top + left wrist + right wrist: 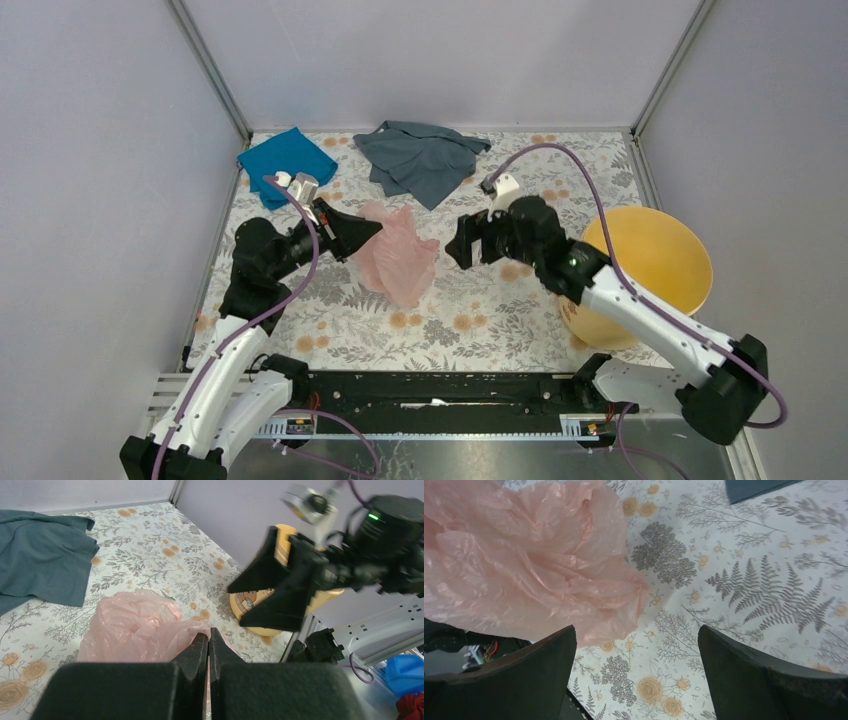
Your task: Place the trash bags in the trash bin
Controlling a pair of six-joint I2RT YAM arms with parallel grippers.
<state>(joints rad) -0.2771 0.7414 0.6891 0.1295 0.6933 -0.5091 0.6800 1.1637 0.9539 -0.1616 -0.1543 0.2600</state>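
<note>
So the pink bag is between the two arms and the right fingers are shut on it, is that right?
No: the right fingers stand wide open and do not grip the pink bag, as the right wrist view shows; the rest holds.

I record one trash bag (400, 258): pale pink, translucent, heavily wrinkled, hanging from the closed left fingers above the floral tabletop (500, 320) left of centre. The trash bin (655, 262), round and yellow-orange, sits well apart at the right edge.

Soft, even light casts faint shadows; the right pincer (238, 606) looks blurred in the left wrist view.
</note>
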